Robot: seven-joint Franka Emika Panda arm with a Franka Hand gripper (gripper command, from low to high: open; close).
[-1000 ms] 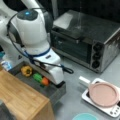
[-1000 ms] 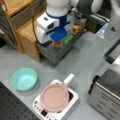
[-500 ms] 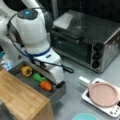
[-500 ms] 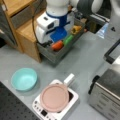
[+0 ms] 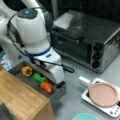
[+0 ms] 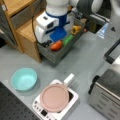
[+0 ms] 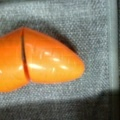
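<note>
So the robot arm is leaning down into a grey tray (image 5: 58, 96), and its gripper (image 5: 55, 80) sits low right over an orange carrot (image 5: 46, 87) lying at the end of that tray. Fingers are tucked out of sight under the white wrist, so I honestly can't tell if they're spread or pinched. In the wrist view the carrot (image 7: 40, 58) fills about a quarter of the picture, lying flat on the grey tray floor (image 7: 75, 17) with its tip pointing to the right and a thin slit across it; no fingers show there.

Next to the carrot in the tray there's a green vegetable (image 5: 40, 77) touching it or just beside it, then a yellow pepper (image 5: 26, 71) further along. A wooden shelf (image 5: 20, 100) runs along the tray. Off to a front view's right stands a toaster oven (image 5: 85, 40), and below it a pink pan (image 5: 103, 93) on a small white cooker (image 5: 110, 110). A teal bowl (image 6: 24, 79) sits well apart from the tray.
</note>
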